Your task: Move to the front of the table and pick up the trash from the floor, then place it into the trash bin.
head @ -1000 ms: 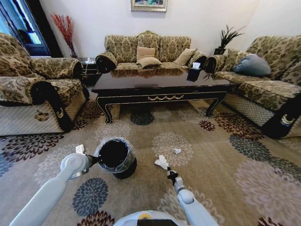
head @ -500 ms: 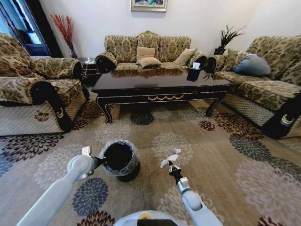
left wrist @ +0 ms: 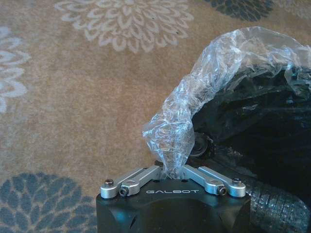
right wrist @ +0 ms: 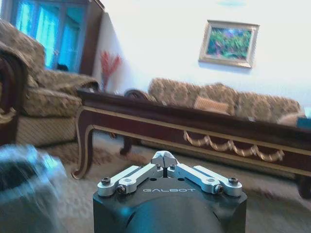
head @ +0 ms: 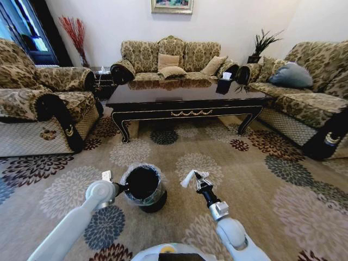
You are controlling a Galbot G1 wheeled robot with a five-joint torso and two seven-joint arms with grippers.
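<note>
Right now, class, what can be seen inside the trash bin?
Inside the trash bin, only the dark interior and the clear liner over its rim show; no trash is visible. The bottom is too dark to judge. The left gripper pinches the liner.

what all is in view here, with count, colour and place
table: 1, dark brown with gold trim, middle of the room
sofas: 3, patterned olive-brown, behind and to both sides of the table
floor: 1, beige carpet with flower medallions
bin: 1, black with clear liner, on the carpet near the robot
tissue: 1, white, held above the carpet beside the bin
scrap: 1, pale, on the carpet right of the bin
painting: 1, framed, wall behind the far sofa
plant: 1, green, far right corner
red twigs: 1 bunch, far left corner
left gripper: shut on the liner at the bin's rim
right gripper: shut on the tissue, right of the bin
</note>
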